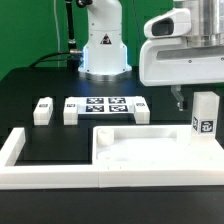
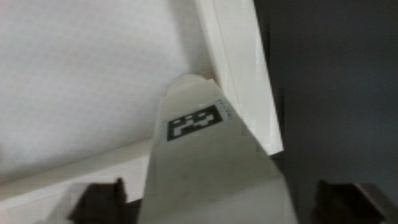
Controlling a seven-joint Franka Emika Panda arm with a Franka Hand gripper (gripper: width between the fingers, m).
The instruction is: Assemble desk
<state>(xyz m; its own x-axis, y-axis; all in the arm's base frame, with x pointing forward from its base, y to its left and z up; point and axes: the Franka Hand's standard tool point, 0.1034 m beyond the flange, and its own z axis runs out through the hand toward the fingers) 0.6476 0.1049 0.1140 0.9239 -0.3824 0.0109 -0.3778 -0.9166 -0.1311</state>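
The end effector (image 1: 196,98) stands wide, its fingers (image 2: 100,202) straddling an upright leg (image 1: 205,116) with a dark gap on either side. The leg's lower end appears to rest at the corner of the tabletop (image 1: 130,152) on the exterior view's right, against the raised edge. The step is probably seating that leg, so centre it, close squarely, and keep it plumb to the tabletop while turning.

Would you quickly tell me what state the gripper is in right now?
Gripper: open, fingers either side of the upright desk leg, with gaps showing in the wrist view.
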